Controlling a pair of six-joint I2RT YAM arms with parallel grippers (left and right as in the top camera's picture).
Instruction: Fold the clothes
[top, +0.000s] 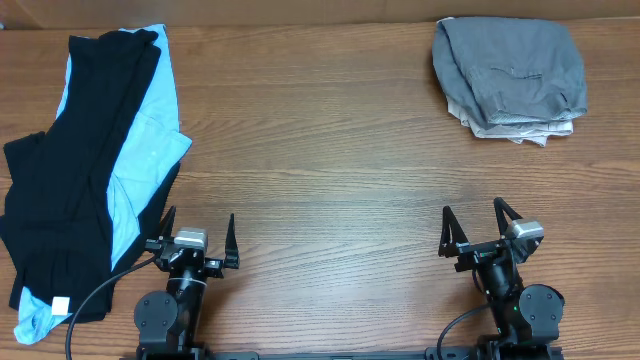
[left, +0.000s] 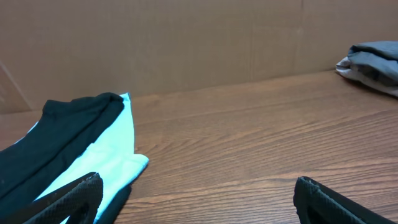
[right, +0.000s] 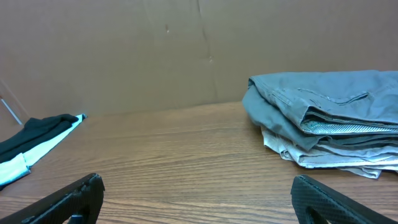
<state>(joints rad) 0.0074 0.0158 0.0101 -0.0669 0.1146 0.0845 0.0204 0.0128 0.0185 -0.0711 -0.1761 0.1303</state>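
Observation:
Grey shorts (top: 512, 62) lie folded on top of a beige folded garment (top: 528, 128) at the back right; the stack also shows in the right wrist view (right: 329, 118) and the left wrist view (left: 373, 62). Black shorts (top: 70, 170) lie spread over a light-blue garment (top: 145, 150) at the left; both show in the left wrist view (left: 56, 143). My left gripper (top: 200, 235) is open and empty near the front edge, right of the black shorts. My right gripper (top: 480, 228) is open and empty near the front edge, well in front of the folded stack.
The wooden table (top: 320, 150) runs between the two piles. A brown cardboard wall (right: 155, 50) stands along the table's far edge. A black cable (top: 95, 295) runs from the left arm over the black shorts.

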